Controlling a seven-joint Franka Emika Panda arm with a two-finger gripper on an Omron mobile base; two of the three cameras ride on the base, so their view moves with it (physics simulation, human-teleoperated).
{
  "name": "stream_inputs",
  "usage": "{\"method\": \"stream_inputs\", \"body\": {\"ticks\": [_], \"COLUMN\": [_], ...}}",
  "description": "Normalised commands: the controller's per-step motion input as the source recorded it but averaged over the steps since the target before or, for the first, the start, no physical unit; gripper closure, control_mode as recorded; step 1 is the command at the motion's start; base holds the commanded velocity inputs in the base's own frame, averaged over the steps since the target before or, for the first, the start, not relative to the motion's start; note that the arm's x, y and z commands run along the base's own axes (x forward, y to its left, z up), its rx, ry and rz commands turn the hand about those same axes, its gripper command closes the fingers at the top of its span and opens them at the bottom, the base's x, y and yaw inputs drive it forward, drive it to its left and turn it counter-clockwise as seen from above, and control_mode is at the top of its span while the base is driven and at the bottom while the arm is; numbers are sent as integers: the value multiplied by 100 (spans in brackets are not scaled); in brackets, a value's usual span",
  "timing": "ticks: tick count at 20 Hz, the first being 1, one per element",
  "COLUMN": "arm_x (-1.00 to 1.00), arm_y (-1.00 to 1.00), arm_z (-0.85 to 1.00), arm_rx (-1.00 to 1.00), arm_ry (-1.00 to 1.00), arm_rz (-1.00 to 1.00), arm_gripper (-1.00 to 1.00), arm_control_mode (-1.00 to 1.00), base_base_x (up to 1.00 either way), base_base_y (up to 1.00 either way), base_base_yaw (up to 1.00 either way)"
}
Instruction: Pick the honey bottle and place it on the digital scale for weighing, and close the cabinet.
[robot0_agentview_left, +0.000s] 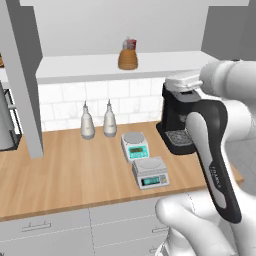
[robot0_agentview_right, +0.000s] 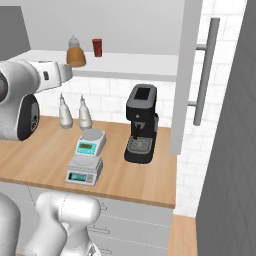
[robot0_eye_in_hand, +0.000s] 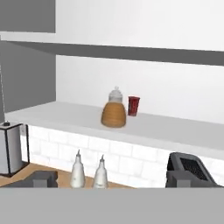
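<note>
From the left base camera I see the squat amber-brown honey bottle (robot0_agentview_left: 128, 58) standing on the white bottom shelf of the open light-grey wall cabinet (robot0_agentview_left: 20, 75), with a small dark-red can (robot0_agentview_left: 131, 44) just behind it. Down on the wooden counter (robot0_agentview_left: 60, 175), two pale-grey pointed-nozzle bottles (robot0_agentview_left: 97, 121) stand by the tiled wall. Right of them sits a teal scale with a round silver platter (robot0_agentview_left: 135, 145), and just in front of it the light-grey digital scale with a square platform (robot0_agentview_left: 150, 172). A black coffee machine (robot0_agentview_left: 177, 120) stands farther right, partly behind my white arm.

From the right base camera, the honey bottle (robot0_agentview_right: 75, 54) and the red can (robot0_agentview_right: 97, 47) sit apart on the shelf; an open cabinet door with a long bar handle (robot0_agentview_right: 205, 70) hangs right of the coffee machine (robot0_agentview_right: 140, 122). The square scale (robot0_agentview_right: 84, 169) is bare.

Through the hand camera, the gripper (robot0_eye_in_hand: 113, 178) has its dark fingertips (robot0_eye_in_hand: 43, 177) spread wide, holding nothing, well short of the honey bottle (robot0_eye_in_hand: 114, 111). The two nozzle bottles (robot0_eye_in_hand: 89, 173) sit between the tips, below the shelf.
</note>
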Motion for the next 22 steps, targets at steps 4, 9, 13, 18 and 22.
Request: {"method": "stream_inputs", "body": {"ticks": [4, 9, 13, 18, 22], "arm_x": [4, 39, 66, 63, 80], "arm_y": [3, 7, 19, 24, 0], "arm_z": [63, 20, 14, 2, 1], "arm_rx": [4, 5, 2, 1, 0], "arm_ry": [-37, -4, 0, 15, 18], "arm_rz": [4, 0, 0, 0, 0], "arm_gripper": [-100, -100, -100, -100, -100], "arm_control_mode": [-100, -100, -100, -100, -100], "base_base_x": [0, 0, 0, 0, 0], "base_base_y": [0, 0, 0, 0, 0], "base_base_yaw": [0, 0, 0, 0, 0]}}
